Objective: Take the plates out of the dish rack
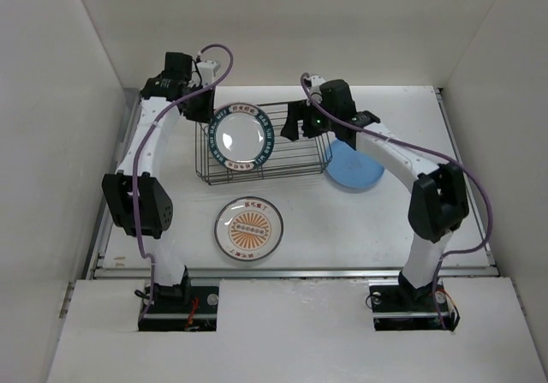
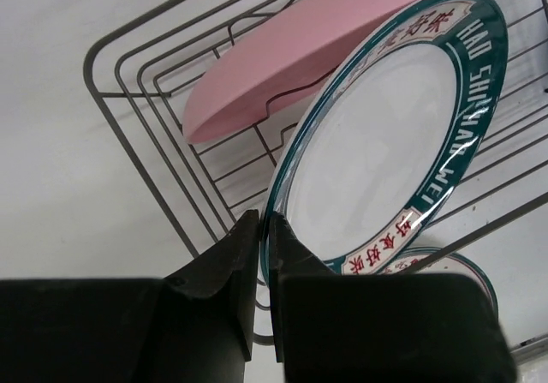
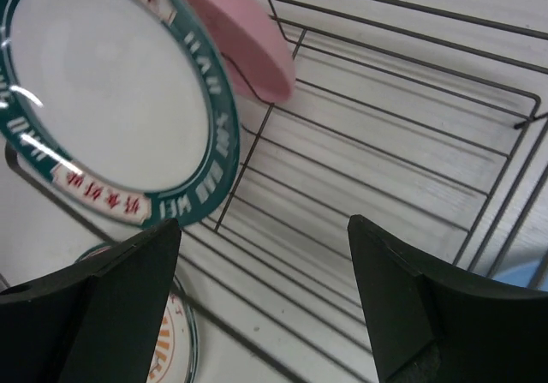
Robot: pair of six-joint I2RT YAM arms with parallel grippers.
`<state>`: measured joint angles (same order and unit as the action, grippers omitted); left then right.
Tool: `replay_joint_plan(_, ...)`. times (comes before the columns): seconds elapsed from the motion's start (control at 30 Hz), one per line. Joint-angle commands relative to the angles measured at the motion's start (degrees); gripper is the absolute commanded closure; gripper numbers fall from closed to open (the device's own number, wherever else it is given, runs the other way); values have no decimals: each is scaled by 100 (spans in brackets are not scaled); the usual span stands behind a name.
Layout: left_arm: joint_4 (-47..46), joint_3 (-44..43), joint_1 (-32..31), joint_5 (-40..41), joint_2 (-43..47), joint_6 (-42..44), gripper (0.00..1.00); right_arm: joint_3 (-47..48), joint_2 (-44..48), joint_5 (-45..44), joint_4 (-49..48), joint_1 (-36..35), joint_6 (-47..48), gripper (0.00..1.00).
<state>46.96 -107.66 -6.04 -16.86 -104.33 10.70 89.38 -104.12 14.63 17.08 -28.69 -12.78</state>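
The dark wire dish rack [image 1: 291, 156] stands mid-table. A white plate with a teal lettered rim [image 1: 241, 136] stands tilted at its left end. My left gripper [image 1: 211, 116] is shut on that plate's rim, as the left wrist view shows [image 2: 265, 229]. The pink plate [image 2: 282, 66] leans in the rack just behind the teal plate [image 2: 385, 134]. My right gripper [image 1: 305, 130] is open and empty above the rack's right half [image 3: 265, 237]. The orange sunburst plate [image 1: 249, 229] lies flat on the table in front of the rack. The blue plate [image 1: 354, 167] lies flat to the rack's right.
White walls close in the table on the left, back and right. The rack's bare wire floor [image 3: 385, 169] and upright prongs lie under my right gripper. The table's front edge runs just beyond the orange plate.
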Motion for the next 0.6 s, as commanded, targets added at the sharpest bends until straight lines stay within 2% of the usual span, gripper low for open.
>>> replay_joint_plan(0.0, -240, 69, 33, -19, 71, 55, 100, 464, -705, 1049, -714, 231, -286, 15)
replay_joint_plan(0.13, -240, 69, 86, 34, 71, 2, 100, 1115, -1461, 1506, -767, 232, -401, 15)
replay_joint_plan(0.23, -240, 122, 138, 34, 71, -50, 100, 1169, -1726, 2130, -1162, 285, -742, 18)
replay_joint_plan(0.4, -301, 236, 139, 34, 71, -103, 100, 1247, -2173, 2736, -1655, 285, -1376, 18)
replay_joint_plan(0.5, -301, 289, 139, 34, 18, -103, 100, 1161, -2306, 3071, -2005, 285, -1622, 23)
replay_joint_plan(0.57, -301, 289, 139, 34, 18, -103, 100, 871, -2306, 3203, -2226, 285, -1754, 29)
